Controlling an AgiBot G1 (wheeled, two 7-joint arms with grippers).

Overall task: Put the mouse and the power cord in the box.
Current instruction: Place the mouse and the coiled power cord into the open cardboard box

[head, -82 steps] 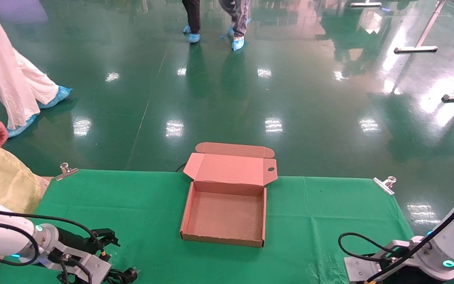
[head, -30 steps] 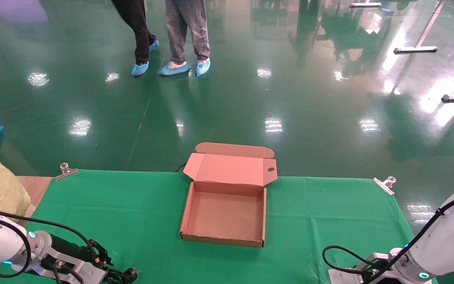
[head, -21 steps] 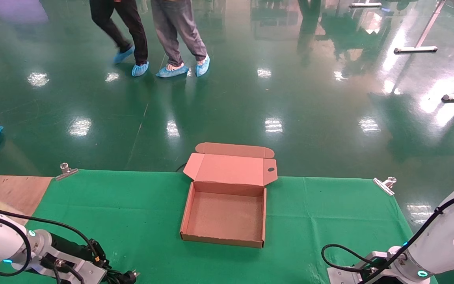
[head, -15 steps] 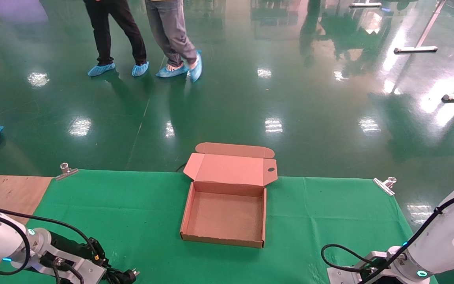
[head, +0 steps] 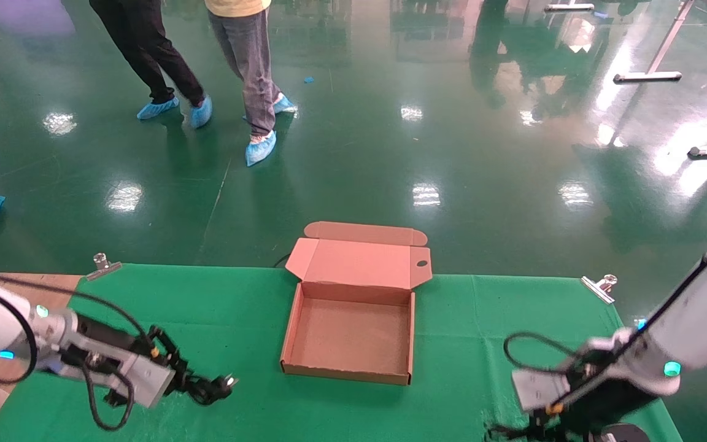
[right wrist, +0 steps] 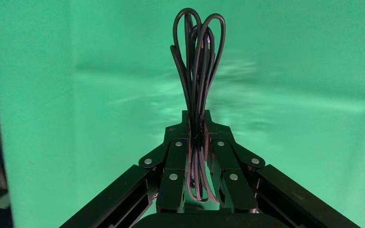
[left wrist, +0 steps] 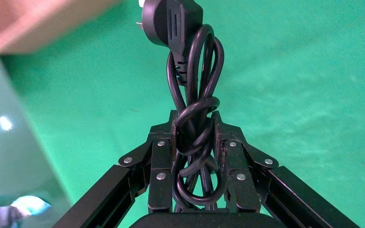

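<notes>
**Both arms up, a cord in each grip**

Since half a second ago I have lifted both arms off the near edge of the cloth: my left gripper [head: 191,385] has risen and swung toward the box [head: 353,307], and my right gripper [head: 534,423] has come up too, though it stays farther from the box on the other side.

My left fingers [left wrist: 164,164] are clamped tight on the power cord [left wrist: 195,109], a thick, smooth black cable knotted into a bundle, with its chunky moulded plug [left wrist: 171,21] sticking out past the fingertips toward the box's near left corner. The bundle hangs clear above the cloth, just left of the box.

My right fingers [right wrist: 173,166] are pinched on a thin black cable [right wrist: 197,71] folded into long narrow loops that stand out beyond the tips. The mouse itself I cannot make out in any view.

The box sits open in the middle of the table, shallow, square, matte tan cardboard, its hinged lid [head: 359,261] laid back on the far side with a small dark hole near its right end. Nothing lies inside it. Beneath everything is a wrinkled green cloth [head: 237,307], held at the far corners by metal clips [head: 103,265].
</notes>
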